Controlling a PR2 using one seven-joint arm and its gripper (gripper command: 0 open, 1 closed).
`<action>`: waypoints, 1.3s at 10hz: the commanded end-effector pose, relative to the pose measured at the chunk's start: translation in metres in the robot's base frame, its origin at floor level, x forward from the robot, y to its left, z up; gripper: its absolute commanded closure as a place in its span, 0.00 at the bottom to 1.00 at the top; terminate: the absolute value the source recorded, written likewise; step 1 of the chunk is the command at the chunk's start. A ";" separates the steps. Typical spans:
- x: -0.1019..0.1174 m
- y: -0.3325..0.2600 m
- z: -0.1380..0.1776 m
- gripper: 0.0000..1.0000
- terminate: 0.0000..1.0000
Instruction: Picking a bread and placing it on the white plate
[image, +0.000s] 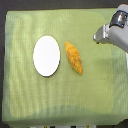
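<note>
Bread (73, 57) mid-frame, just right of white plate (46, 55), untouched. Gripper (98, 36) upper right, apparently empty; opening too blurred to tell. Risk: off-centre grasp rolling the narrow loaf away.

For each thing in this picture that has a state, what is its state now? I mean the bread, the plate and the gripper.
bread: lying on the green cloth, not held, beside the plate on the exterior view's right.
white plate: flat on the cloth, nothing on it.
gripper: away from the bread toward the upper right of the view, holding nothing; open or shut cannot be told.
</note>
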 end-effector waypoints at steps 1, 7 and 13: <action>0.000 0.001 0.000 0.00 0.00; 0.004 0.020 -0.003 0.00 0.00; 0.010 0.067 -0.018 0.00 0.00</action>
